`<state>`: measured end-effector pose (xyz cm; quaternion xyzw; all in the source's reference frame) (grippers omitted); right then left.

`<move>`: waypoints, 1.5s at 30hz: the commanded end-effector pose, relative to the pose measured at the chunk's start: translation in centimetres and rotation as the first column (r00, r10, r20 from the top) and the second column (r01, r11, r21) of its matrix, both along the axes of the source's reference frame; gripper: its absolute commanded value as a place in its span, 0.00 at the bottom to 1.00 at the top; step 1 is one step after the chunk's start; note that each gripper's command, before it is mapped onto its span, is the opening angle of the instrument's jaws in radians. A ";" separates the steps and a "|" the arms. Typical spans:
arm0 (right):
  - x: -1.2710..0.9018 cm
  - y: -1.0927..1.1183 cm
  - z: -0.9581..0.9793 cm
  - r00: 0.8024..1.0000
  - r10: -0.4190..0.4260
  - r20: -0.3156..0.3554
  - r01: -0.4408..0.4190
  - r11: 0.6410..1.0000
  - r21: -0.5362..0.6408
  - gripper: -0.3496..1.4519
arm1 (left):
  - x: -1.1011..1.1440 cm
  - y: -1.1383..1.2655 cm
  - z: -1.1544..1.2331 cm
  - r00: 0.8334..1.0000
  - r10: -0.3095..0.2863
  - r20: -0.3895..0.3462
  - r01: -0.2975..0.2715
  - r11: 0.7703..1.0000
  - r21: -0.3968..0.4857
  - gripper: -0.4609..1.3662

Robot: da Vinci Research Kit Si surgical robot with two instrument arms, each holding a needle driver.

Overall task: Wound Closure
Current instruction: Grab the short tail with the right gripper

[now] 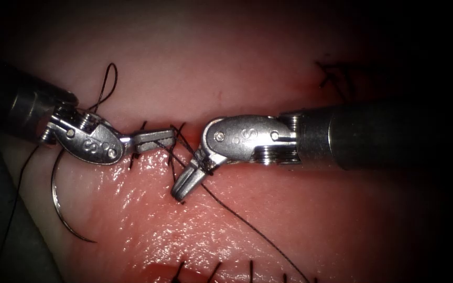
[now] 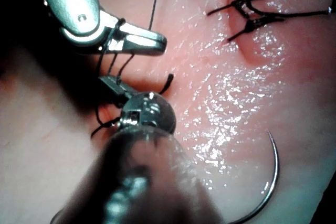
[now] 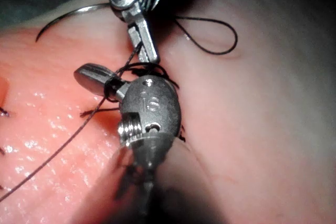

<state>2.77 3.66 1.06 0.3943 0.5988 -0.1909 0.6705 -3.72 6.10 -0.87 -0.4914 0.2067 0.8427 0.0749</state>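
Needle (image 1: 61, 209) lies free left of cut (image 1: 158, 157), stiff/slippery, grab mid-curve; L tool (image 1: 155, 140) pinched, probably on thread (image 1: 247, 222), R tool (image 1: 187, 181) closed w/ thread looped round.

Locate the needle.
In the endoscope view the needle lies free on the tissue, left of the cut, below the left tool.

The needle (image 1: 61, 207) lies free on the tissue (image 1: 268, 220), left of the cut (image 1: 158, 157). The left tool (image 1: 155, 140) and right tool (image 1: 189, 178) meet over the cut, thread (image 1: 247, 222) wrapped around the right jaws
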 end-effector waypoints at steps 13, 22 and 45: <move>0.01 0.21 -0.12 1.000 0.001 -0.008 0.000 1.000 0.019 0.12 | 0.06 0.03 -0.01 1.000 0.008 0.004 -0.008 1.000 0.005 0.06; -0.02 0.42 -0.17 1.000 -0.004 -0.024 0.005 0.999 0.031 0.09 | 0.09 0.15 0.02 0.991 0.087 0.099 -0.088 0.996 0.000 0.06; 0.00 0.47 -0.11 0.996 -0.055 -0.074 0.058 0.998 0.032 0.08 | 0.12 0.22 -0.03 0.703 0.426 0.569 -0.483 0.874 -0.058 0.06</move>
